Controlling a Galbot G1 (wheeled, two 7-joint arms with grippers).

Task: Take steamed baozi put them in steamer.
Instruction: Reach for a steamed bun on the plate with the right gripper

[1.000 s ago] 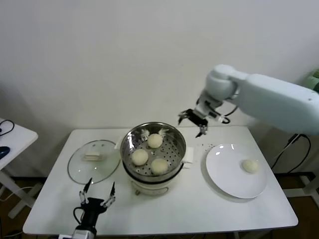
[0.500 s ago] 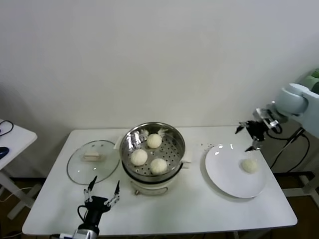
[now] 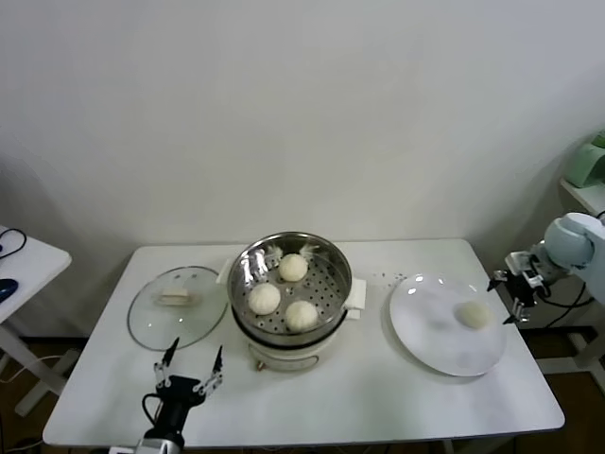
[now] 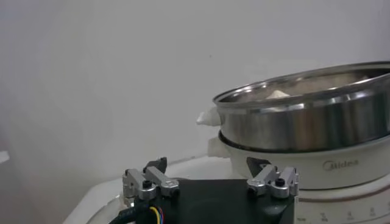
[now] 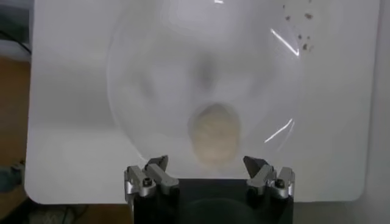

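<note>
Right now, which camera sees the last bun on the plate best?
The right wrist view: the bun fills the middle, just ahead of the open right hand, on the plate. The head view shows it small near the plate's far right side. The left wrist view misses it, showing only the steamer.
</note>
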